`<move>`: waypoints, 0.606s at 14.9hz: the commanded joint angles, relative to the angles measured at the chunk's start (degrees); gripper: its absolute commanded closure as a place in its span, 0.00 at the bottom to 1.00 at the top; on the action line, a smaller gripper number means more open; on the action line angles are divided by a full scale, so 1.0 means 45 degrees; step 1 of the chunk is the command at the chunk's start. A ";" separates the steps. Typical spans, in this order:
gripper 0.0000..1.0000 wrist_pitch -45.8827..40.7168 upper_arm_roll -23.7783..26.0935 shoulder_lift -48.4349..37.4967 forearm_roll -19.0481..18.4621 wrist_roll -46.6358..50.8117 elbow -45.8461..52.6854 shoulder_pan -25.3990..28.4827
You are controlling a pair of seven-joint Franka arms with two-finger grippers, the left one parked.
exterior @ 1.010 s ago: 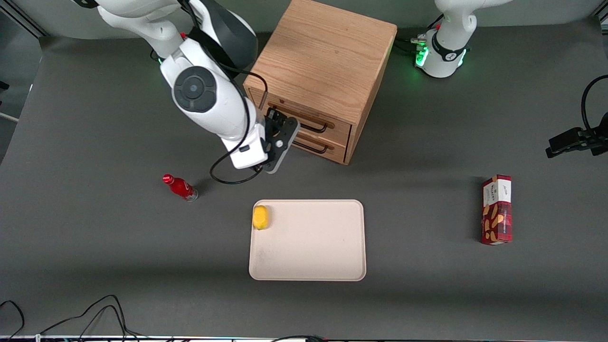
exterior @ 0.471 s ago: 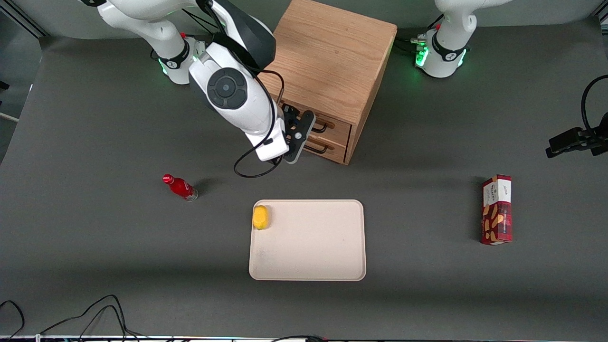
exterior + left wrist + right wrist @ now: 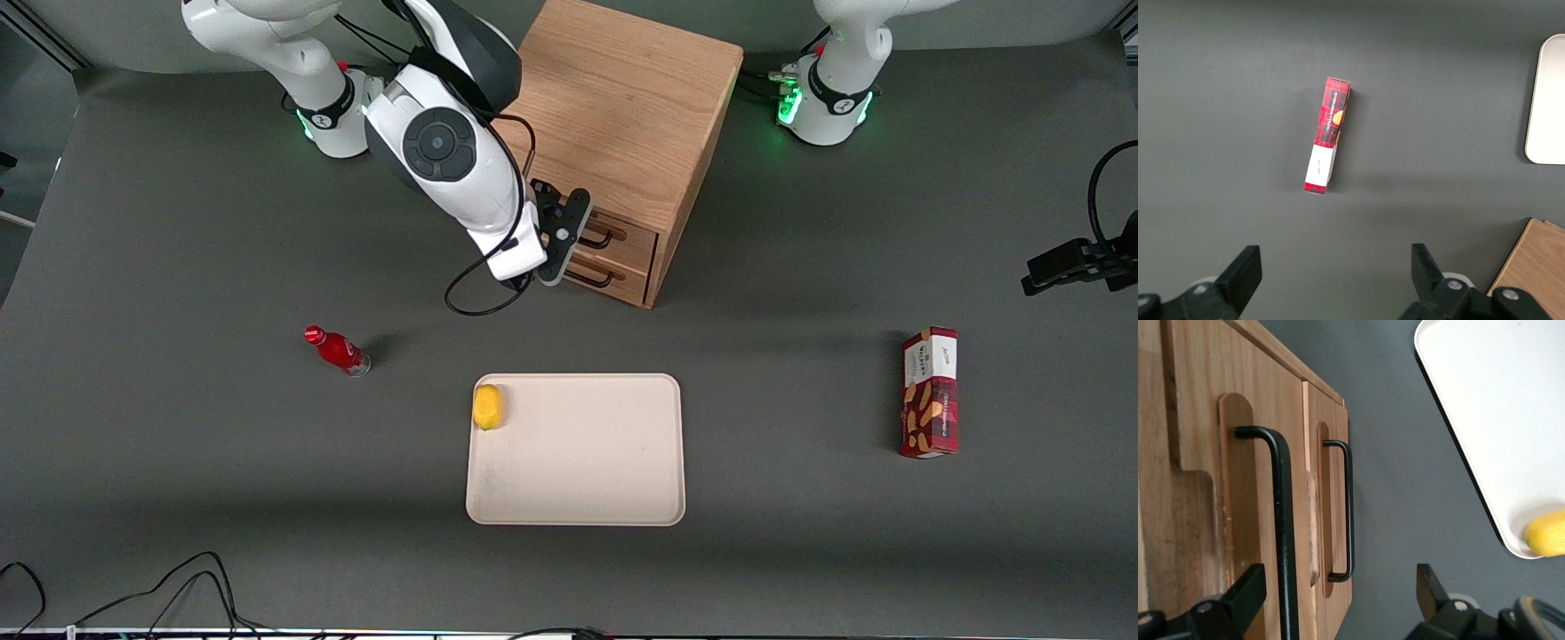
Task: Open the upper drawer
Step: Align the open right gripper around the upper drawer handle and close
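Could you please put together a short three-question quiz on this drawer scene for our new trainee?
1. True or false: the upper drawer is pulled fully out.
2. The yellow fruit lies: A on the tray, B on the cabinet, C beside the red bottle.
3. Where is the hand?

Key: 1 false, it is closed. 2 A. 3 In front of the drawers, open, above the upper handle.

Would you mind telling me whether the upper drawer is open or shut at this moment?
Shut: the light oak upper drawer with the thin black wire handle sits flush in the boxy wooden cabinet. The open claw hangs in front of and above that handle.
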 commanded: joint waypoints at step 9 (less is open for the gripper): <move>0.00 0.0229 0.0313 -0.0461 0.0086 -0.0005 -0.0616 -0.0075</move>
